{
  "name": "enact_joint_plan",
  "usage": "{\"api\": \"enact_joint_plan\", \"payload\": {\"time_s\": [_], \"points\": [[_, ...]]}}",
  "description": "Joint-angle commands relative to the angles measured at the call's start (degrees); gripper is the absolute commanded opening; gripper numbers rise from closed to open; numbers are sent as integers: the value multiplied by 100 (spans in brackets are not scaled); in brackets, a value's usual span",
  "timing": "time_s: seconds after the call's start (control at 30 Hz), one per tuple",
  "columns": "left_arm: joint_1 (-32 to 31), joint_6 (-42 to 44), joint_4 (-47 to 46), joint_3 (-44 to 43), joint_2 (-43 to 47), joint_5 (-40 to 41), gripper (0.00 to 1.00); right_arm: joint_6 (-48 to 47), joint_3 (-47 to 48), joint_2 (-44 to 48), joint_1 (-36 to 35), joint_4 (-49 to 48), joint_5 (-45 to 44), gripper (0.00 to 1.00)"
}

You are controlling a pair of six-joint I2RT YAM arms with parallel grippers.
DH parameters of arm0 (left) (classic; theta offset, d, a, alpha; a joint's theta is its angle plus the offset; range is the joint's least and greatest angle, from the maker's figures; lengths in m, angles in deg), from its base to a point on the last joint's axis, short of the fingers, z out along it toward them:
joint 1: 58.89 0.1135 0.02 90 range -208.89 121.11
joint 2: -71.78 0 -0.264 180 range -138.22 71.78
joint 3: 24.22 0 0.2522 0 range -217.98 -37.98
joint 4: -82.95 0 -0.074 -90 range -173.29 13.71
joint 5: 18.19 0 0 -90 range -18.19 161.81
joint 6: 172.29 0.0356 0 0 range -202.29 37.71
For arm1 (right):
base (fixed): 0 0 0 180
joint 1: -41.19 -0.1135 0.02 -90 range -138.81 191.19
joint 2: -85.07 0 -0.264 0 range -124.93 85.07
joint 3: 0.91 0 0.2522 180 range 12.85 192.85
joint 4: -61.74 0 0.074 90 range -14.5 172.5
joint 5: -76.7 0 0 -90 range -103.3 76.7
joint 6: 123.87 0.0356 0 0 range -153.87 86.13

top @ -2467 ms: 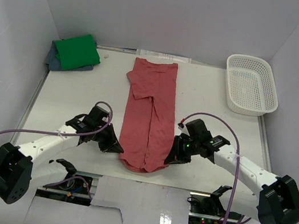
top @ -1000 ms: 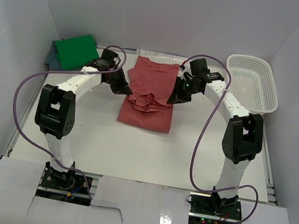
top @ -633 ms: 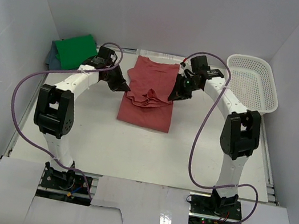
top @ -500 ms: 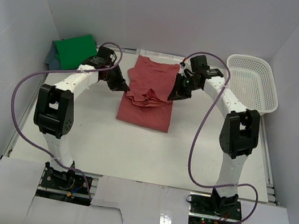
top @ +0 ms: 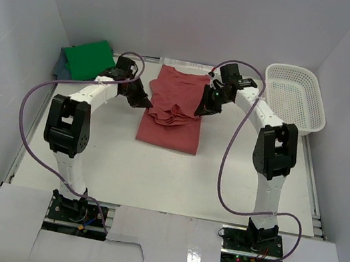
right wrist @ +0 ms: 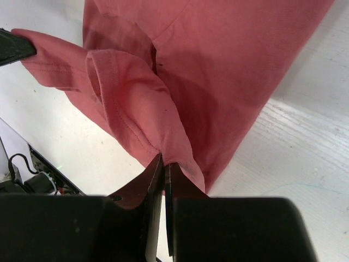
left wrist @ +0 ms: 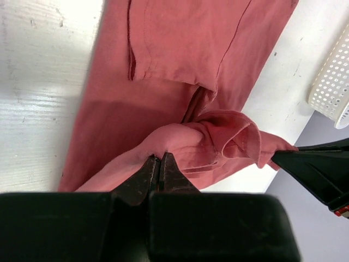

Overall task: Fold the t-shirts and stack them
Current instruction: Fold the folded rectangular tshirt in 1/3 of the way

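Under green shirt [top: 89, 58], blue-grey shirt [top: 61, 69] mostly hidden; red shirt [top: 169, 133] hem bunched.

Seen from above, the blue-grey t-shirt [top: 60, 72] shows only a thin edge under the green t-shirt [top: 90, 58]. The left fingers [top: 145, 101] and right fingers [top: 202, 109] are too small and dark there to tell how they stand. In the left wrist view the brick-red t-shirt [left wrist: 180, 65] runs off the top edge, and the right edge cuts off the white basket [left wrist: 334, 82]. In both wrist views the finger roots disappear into a blurred black body, and the pinched hem is hidden between the tips.
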Motion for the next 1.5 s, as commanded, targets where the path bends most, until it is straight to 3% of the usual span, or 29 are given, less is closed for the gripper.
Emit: {"api": "enact_joint_plan", "payload": {"time_s": [0.0, 0.87, 1.0, 1.03, 1.17, 1.27, 1.47], "points": [[42, 9, -145, -333, 19, 58, 0, -115, 351, -148, 75, 0, 98, 8], [77, -289, -602, -218, -589, 216, 0, 96, 853, -1195, 338, -457, -43, 8], [85, -334, -619, -324, -624, 181, 0, 149, 861, -1186, 373, -580, 1, 19], [77, -334, -628, -333, -598, 189, 10, 166, 870, -1151, 382, -598, -16, 27], [103, -413, -751, -324, -466, 233, 39, 262, 888, -958, 400, -835, -69, 36], [147, -535, -848, -368, -351, 216, 49, 342, 897, -773, 417, -1046, -16, 39], [287, -808, -874, -877, -325, 128, 53, 649, 274, -237, 435, -2064, 300, 40]]}}
